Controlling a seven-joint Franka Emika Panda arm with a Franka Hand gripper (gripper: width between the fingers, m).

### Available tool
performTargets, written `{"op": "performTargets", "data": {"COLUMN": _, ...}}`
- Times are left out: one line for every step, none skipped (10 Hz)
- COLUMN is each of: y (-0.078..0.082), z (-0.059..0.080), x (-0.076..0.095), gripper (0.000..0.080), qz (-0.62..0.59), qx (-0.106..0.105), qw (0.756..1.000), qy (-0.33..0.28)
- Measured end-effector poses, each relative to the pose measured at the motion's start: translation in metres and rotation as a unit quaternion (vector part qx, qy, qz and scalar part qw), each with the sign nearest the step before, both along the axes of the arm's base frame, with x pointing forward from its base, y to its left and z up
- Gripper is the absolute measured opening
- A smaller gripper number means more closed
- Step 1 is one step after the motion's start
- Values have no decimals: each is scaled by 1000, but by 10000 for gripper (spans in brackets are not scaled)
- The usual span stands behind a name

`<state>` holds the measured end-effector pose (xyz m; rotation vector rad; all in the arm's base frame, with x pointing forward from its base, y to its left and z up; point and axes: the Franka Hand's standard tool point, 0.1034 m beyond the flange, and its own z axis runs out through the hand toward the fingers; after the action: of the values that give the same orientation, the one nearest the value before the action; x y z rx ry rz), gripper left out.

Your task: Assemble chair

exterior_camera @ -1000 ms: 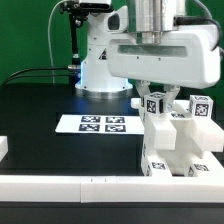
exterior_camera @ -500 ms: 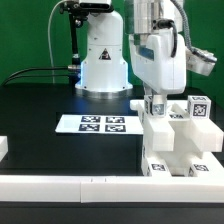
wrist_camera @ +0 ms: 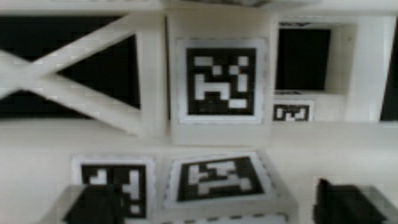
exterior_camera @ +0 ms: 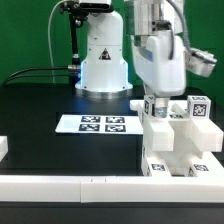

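Gripper (exterior_camera: 152, 97) hangs directly over the chair (exterior_camera: 180, 140), its fingers (wrist_camera: 86, 205) spread apart and holding nothing, a tagged peg (exterior_camera: 155, 106) just below between them. Doing this step well likely means turning back, fingers clear of the peg, to grip it again, so the seated part stays undisturbed.

Chair (exterior_camera: 180, 135) cut off by the exterior view's right edge.

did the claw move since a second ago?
Yes. Against the marker board, the wrist turned, and the claw now sits over the chair, jaws apart.
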<state>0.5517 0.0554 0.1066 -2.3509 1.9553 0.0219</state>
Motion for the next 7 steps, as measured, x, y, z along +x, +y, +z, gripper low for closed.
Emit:
{"op": "performTargets", "data": {"y": 0, "z": 2, "x": 4, "gripper": 614, "qz": 103, "qx": -4, "qw": 995, "qy": -10}}
{"op": "performTargets", "data": {"y": -1, "z": 1, "x": 4, "gripper": 639, "qz": 214, "qx": -7, "qw": 977, "qy": -18}}
{"op": "performTargets", "data": {"y": -1, "z": 1, "x": 4, "gripper": 639, "qz": 223, "qx": -8, "qw": 975, "qy": -19}}
{"op": "performTargets", "data": {"y": -2, "z": 1, "x": 4, "gripper": 648, "qz": 269, "qx": -11, "qw": 963, "qy": -23}}
{"op": "performTargets", "data": {"y": -2, "z": 1, "x": 4, "gripper": 648, "qz": 299, "qx": -12, "qw": 954, "qy": -25}}
{"op": "performTargets", "data": {"y": -2, "z": 1, "x": 3, "gripper": 649, "qz": 331, "qx": -14, "qw": 943, "qy": -27}}
{"op": "performTargets", "data": {"y": -4, "z": 1, "x": 2, "gripper": 649, "qz": 475, "qx": -24, "qw": 879, "qy": -36}}
